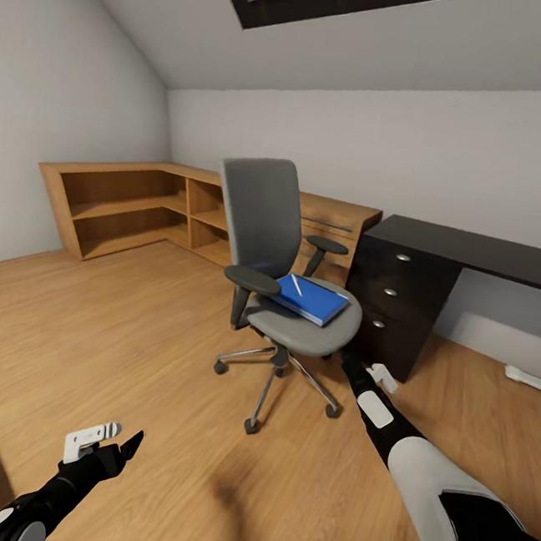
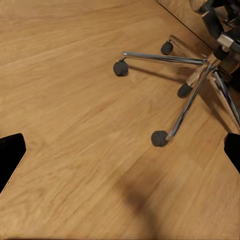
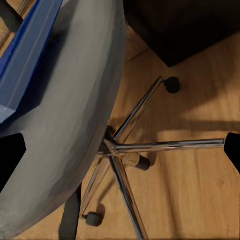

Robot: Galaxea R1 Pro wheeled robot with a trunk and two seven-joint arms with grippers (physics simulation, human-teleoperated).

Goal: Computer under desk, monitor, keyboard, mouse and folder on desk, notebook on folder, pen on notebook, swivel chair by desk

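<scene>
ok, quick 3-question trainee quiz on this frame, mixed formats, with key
1. True or false: the folder lies on the desk.
2. What lies on top of the folder? A) mouse B) pen C) keyboard
3. Fill in: the right hand is extended toward the ____ edge of the swivel chair.

Key: 1 false, it lies on the chair seat; 2 B; 3 seat.

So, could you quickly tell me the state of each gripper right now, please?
Left gripper: open, holding nothing, above the floor.
Right gripper: open, holding nothing, beside the swivel chair.
</scene>
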